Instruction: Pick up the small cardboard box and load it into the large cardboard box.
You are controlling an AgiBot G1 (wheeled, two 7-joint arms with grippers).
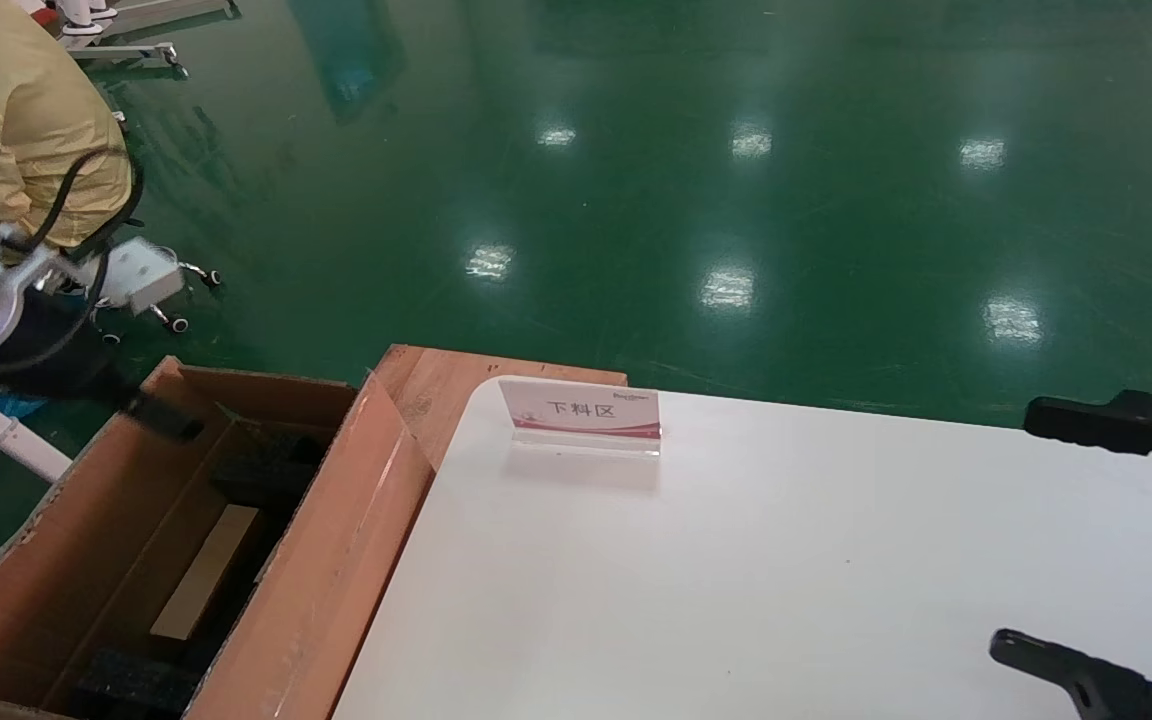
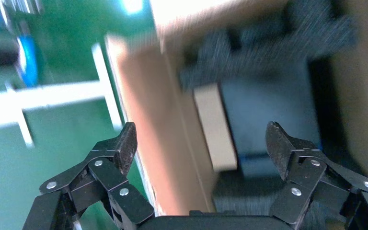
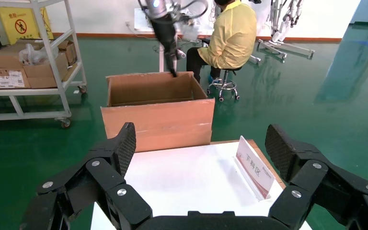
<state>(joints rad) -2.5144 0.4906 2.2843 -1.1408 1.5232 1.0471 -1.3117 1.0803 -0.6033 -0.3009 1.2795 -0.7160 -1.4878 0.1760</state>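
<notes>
1. The small cardboard box [image 1: 206,570] already lies inside the large cardboard box [image 1: 336,560], down among the black foam blocks [image 1: 266,478] at the bottom, its pale taped top facing up.
2. Its long axis runs along the length of the big carton — roughly parallel to the tall flap that stands beside the white table [image 1: 786,580].
3. The left gripper [image 2: 201,143] hangs above the carton's open top with its jaws spread wide and nothing between them; in the left wrist view the small box sits directly below the gap, well apart from either fingertip.
4. The left arm is by far the nearer one. Judging from this, the load step looks finished, and what remains is for that arm to lift clear without catching the flap.
5. The right gripper [image 3: 201,148] is parked over the table's far side, jaws likewise released and empty — facing the table sign [image 1: 581,410].
</notes>
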